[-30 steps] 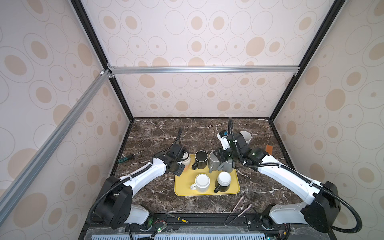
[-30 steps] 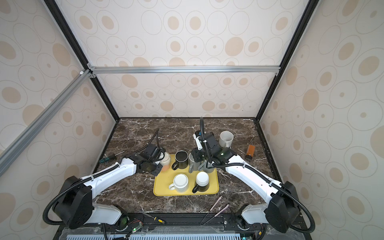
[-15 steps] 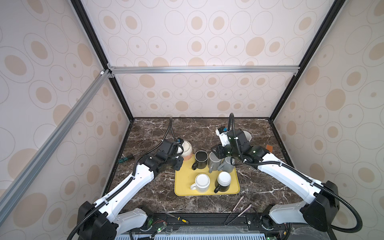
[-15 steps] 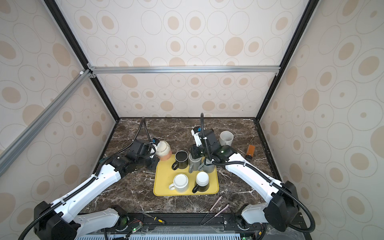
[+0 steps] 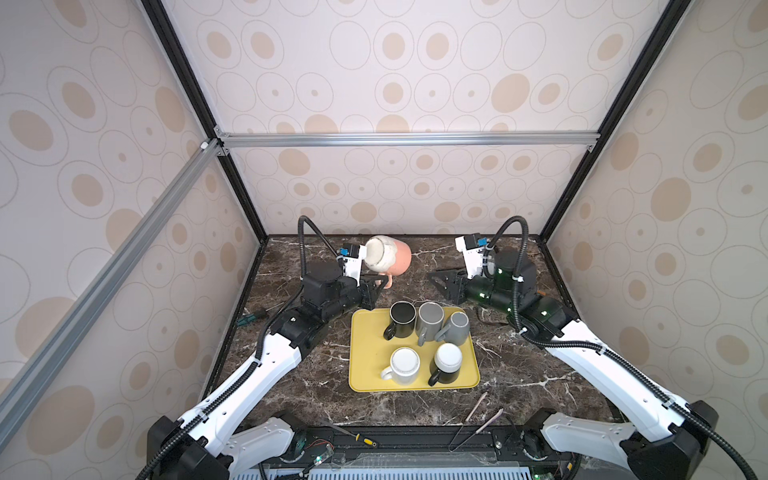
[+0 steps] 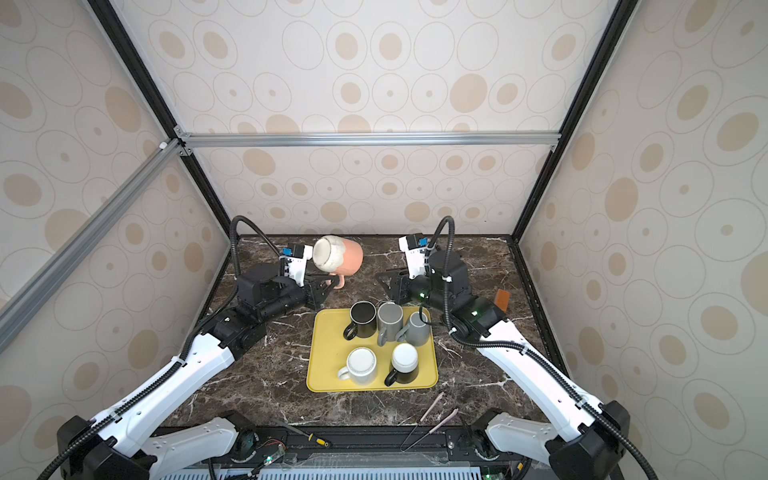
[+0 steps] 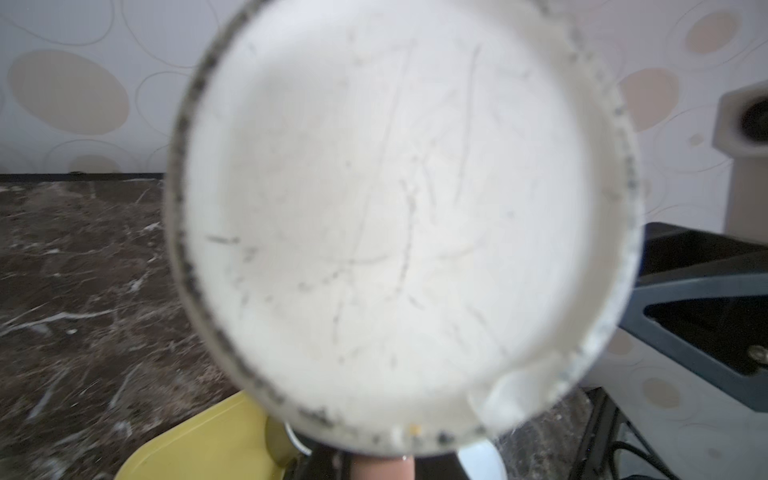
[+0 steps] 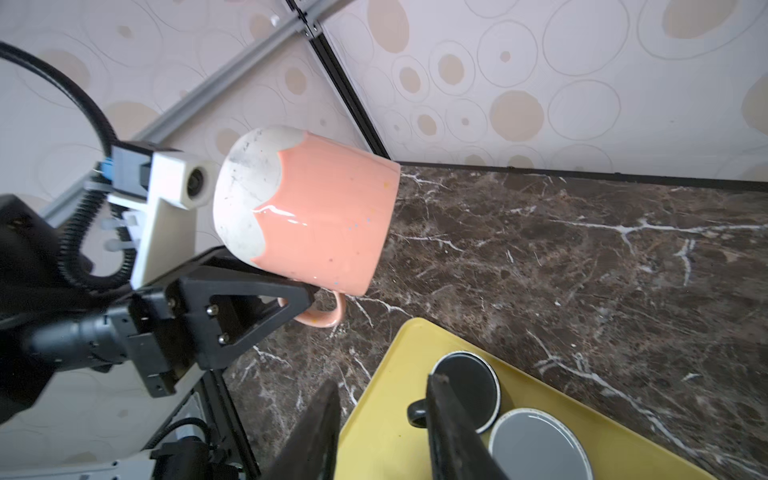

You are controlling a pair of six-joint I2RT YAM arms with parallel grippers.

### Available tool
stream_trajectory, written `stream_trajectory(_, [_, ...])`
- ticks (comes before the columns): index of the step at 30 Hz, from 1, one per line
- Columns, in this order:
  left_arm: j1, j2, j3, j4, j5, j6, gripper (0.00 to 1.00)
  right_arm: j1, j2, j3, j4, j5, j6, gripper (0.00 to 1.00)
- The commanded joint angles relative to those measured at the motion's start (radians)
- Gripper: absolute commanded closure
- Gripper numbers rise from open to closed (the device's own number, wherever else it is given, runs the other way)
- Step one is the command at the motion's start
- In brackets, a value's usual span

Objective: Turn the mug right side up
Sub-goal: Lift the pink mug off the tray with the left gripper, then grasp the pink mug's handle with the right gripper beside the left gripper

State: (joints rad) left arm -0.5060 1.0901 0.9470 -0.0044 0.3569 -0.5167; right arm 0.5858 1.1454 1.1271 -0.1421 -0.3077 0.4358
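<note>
While my left end effector (image 5: 376,286) clamps the mug (image 5: 392,259) by its handle, it hangs sideways.
Mouth points toward my right end effector (image 5: 434,280), parted and empty.

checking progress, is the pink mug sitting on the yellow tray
No, the left gripper holds the pink mug by its handle, clear of the yellow tray.

Top pair: I'm looking from high at the front, steeply down toward the back wall (image 5: 395,195) — far off, whole marble table (image 5: 515,374) in frame; the two views nearly match.
Left wrist: jammed against the pink mug (image 7: 395,216); its white base fills the frame, blurred.
Right wrist: close, looking across the table at that mug side-on.
Shared: mug and yellow tray (image 5: 370,349) — a corner at least — in all four.
</note>
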Motion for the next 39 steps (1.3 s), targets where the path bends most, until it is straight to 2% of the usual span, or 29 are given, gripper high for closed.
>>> stream_trajectory(1, [0.028, -0.038, 0.006, 0.381, 0.164, -0.164, 1.00, -0.020, -0.010, -0.022, 0.101, -0.106, 0.064, 0.60])
stream_trajectory(4, [0.038, -0.037, -0.046, 0.564, 0.217, -0.290, 1.00, -0.029, -0.010, -0.052, 0.199, -0.167, 0.125, 0.61])
stream_trajectory(7, [0.040, -0.018, -0.139, 0.828, 0.235, -0.462, 1.00, -0.035, -0.009, -0.099, 0.349, -0.205, 0.196, 0.65])
stream_trajectory(10, [0.040, 0.012, -0.226, 1.096, 0.209, -0.602, 1.00, -0.042, -0.004, -0.143, 0.516, -0.238, 0.276, 0.64])
stream_trajectory(13, [0.038, 0.039, -0.263, 1.217, 0.179, -0.659, 1.00, -0.042, 0.019, -0.153, 0.611, -0.259, 0.320, 0.61])
stream_trajectory(18, [0.034, 0.094, -0.278, 1.333, 0.171, -0.716, 1.00, -0.042, 0.077, -0.148, 0.695, -0.297, 0.370, 0.55])
stream_trajectory(23, [0.034, 0.155, -0.283, 1.451, 0.166, -0.781, 1.00, -0.043, 0.124, -0.144, 0.748, -0.312, 0.409, 0.56])
stream_trajectory(28, [0.032, 0.175, -0.274, 1.459, 0.170, -0.779, 1.00, -0.041, 0.150, -0.141, 0.812, -0.339, 0.455, 0.60])
stream_trajectory(39, [0.031, 0.176, -0.252, 1.443, 0.183, -0.768, 1.00, -0.021, 0.209, -0.105, 0.846, -0.372, 0.492, 0.58])
